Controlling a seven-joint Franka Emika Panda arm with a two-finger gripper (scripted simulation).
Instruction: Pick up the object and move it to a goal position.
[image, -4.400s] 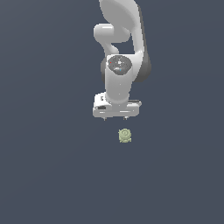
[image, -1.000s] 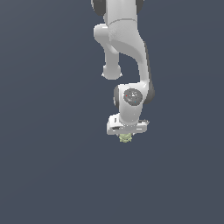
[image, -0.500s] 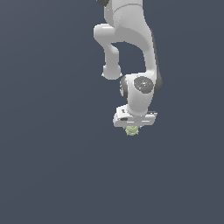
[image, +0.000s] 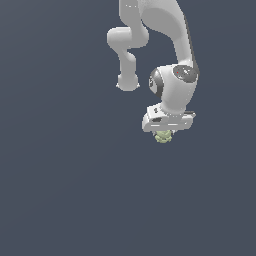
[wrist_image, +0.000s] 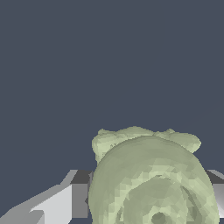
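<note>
The object (image: 162, 138) is a small pale yellow-green lumpy item. It hangs just under the white hand of my arm, right of the middle of the exterior view. My gripper (image: 163, 135) is shut on it, and its fingertips show just under the hand there. In the wrist view the object (wrist_image: 153, 183) fills the near part of the picture, showing its ringed top. A grey-white finger (wrist_image: 57, 205) stands at one side of it, and a sliver of the other finger shows at the opposite side.
A plain dark grey-blue ground (image: 60, 190) fills both views. The white arm's links (image: 165, 30) rise from the hand to the exterior view's top edge. Nothing else shows.
The gripper came down onto the object and closed on it. Over the last second it has carried the object toward the exterior view's right and a little upward.
</note>
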